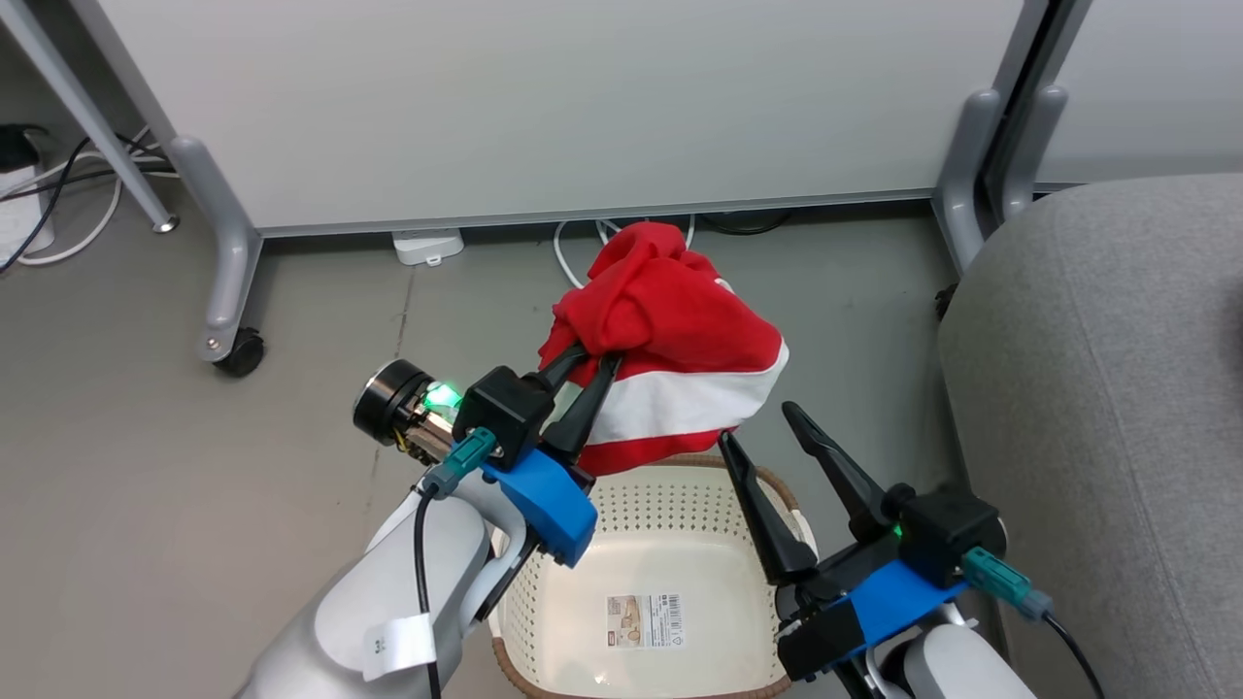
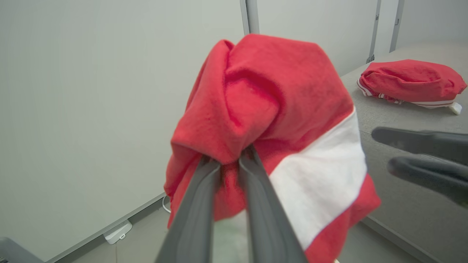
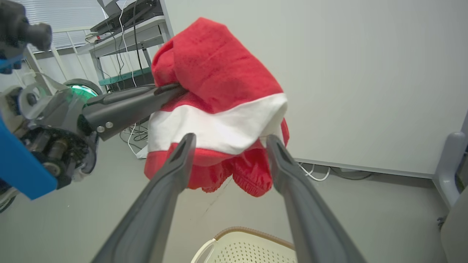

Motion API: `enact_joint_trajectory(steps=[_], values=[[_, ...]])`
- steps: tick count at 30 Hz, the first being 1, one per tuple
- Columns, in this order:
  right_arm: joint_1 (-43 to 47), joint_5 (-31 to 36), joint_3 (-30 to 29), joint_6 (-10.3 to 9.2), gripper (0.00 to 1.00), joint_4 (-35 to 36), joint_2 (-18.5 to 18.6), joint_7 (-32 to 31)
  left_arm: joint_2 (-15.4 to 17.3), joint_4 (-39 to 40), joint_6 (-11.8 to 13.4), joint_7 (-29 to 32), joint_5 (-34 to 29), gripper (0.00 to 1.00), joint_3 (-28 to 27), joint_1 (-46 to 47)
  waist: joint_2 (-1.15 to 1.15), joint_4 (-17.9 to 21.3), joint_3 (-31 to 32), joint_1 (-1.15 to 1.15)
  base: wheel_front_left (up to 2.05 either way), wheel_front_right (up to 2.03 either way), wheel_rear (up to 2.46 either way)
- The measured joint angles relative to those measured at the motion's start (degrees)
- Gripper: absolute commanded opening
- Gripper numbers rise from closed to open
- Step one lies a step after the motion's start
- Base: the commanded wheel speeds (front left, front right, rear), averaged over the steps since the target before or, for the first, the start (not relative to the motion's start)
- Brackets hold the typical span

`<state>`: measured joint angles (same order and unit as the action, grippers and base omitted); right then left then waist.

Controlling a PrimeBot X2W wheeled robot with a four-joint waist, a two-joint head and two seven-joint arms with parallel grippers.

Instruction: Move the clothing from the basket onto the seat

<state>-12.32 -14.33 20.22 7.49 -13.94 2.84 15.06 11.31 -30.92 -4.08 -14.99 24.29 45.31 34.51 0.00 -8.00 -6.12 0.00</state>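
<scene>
Clothing [image 1: 680,330] hangs bunched from the left gripper [image 1: 597,357], which is pinched tight on a fold right above the basket [image 1: 660,500]. The basket looks empty. The right gripper [image 1: 758,423] is spread wide, holding nothing, just beside the hem. Imo the trick is to swing right with enough height to clear the seat [image 1: 1097,388] edge, then let go well inboard near the other red garment [image 2: 411,80] lying there, so nothing slides off.

There are two red garments: the first garment [image 1: 670,330] at twelve o'clock of the one laundry basket [image 1: 680,495], the second garment [image 2: 411,82] on the one grey sofa [image 1: 1097,388]. One paper sticker [image 1: 644,621] lies in the basket.
</scene>
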Motion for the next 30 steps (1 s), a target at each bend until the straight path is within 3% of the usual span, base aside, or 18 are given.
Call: enact_joint_trajectory(steps=[19,21,30], values=[[-9.15,-8.46,4.95,0.00,1.00,-7.01,-0.02,-0.01,-4.05,0.43,-2.02,0.00,-2.74,0.00,0.24,1.77,0.00,-3.40,-2.32,0.00,0.00,0.00,0.00],[-9.77,-9.18,4.87,0.00,0.00,-7.32,-0.02,-0.01,-4.15,0.44,-2.14,0.00,-2.94,0.00,0.23,1.77,0.00,-3.49,-2.40,0.00,0.00,0.00,0.00],[-10.50,-9.54,5.05,0.00,0.00,-8.11,-0.01,-0.01,-4.48,0.11,-2.61,0.00,-3.66,0.00,-0.07,1.77,0.00,-3.66,-2.07,0.00,0.00,0.00,0.00]])
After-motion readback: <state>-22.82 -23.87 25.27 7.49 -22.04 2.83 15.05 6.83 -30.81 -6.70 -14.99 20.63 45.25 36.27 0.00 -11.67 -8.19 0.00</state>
